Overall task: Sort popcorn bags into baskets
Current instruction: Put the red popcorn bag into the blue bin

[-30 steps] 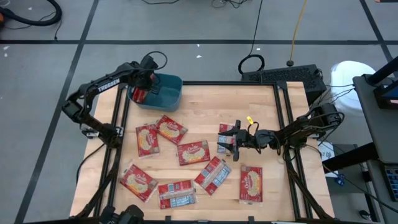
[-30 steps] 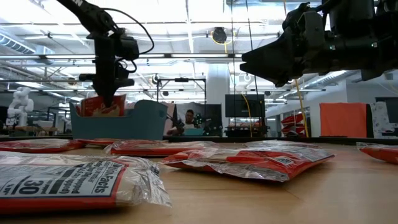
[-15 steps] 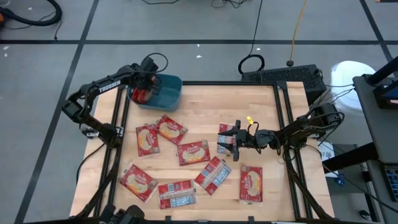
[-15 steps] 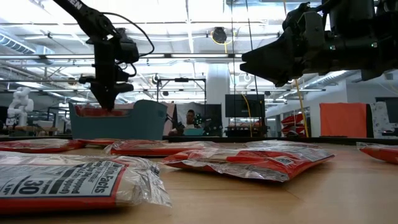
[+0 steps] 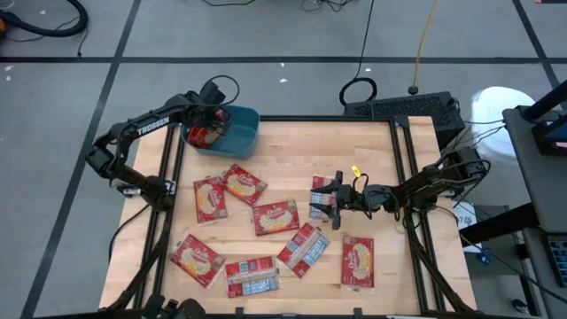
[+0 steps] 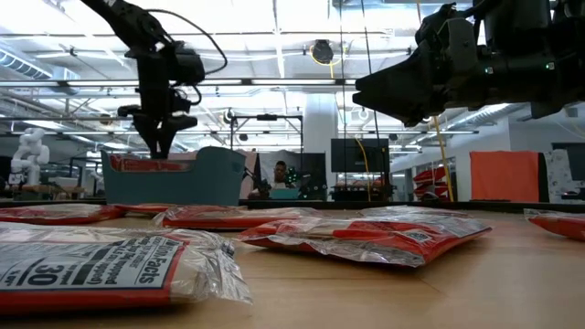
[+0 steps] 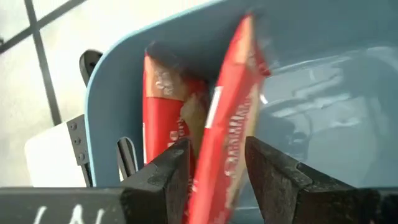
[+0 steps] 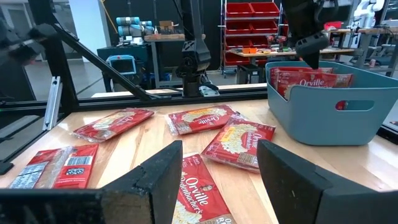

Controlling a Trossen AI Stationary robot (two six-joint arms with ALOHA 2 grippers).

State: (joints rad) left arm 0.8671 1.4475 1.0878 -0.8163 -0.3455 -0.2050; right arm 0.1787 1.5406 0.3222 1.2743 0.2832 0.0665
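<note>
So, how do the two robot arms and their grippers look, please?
Both arms are dark, nearly black, built of jointed segments with thin black cables looping along them. The left arm carries white TROSSEN lettering on one link. The right arm has a small yellow tag near its wrist. The left gripper and the right gripper each have two broad, black, flat-faced fingers.

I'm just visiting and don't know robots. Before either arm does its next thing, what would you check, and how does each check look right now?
1. Left gripper open over the teal basket: ok, fingers apart around a packet.
2. That popcorn bag fully let go: cannot tell, it stands tilted between the fingers.
3. Bags sit inside the basket, not over the rim: ok, two red packets stand in it.
4. Right gripper open and empty: ok, hovering above a packet mid-table.
5. Packets left to sort: not ok, several lie on the table.
6. Arms apart: ok.
</note>
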